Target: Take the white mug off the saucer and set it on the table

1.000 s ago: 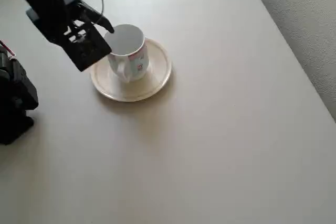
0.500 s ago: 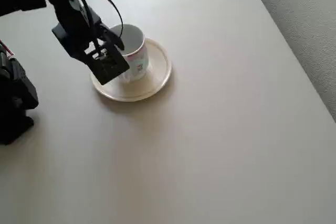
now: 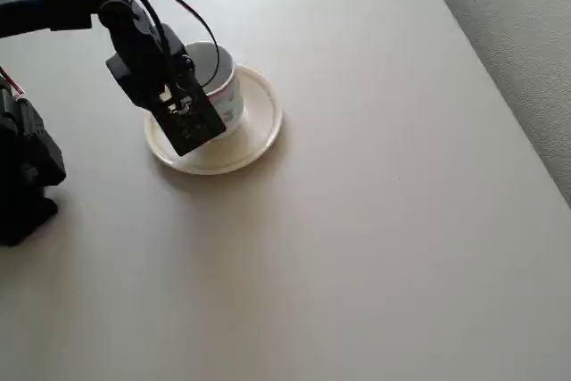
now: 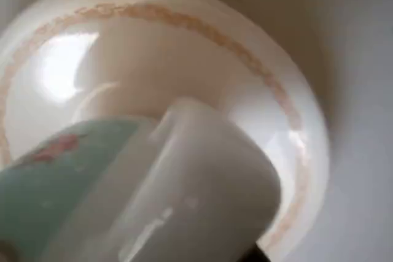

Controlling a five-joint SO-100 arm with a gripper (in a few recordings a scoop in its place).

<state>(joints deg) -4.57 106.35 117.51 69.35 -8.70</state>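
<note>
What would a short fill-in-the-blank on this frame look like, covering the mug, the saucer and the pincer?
1. The white mug stands on the ____.
2. In the overhead view, the saucer rests on the ____.
3. In the overhead view, the black pincer reaches the mug from the picture's ____ side.
4. In the wrist view, the saucer's rim carries a faint band of ____ colour.

Missing words: saucer; table; left; pink.
</note>
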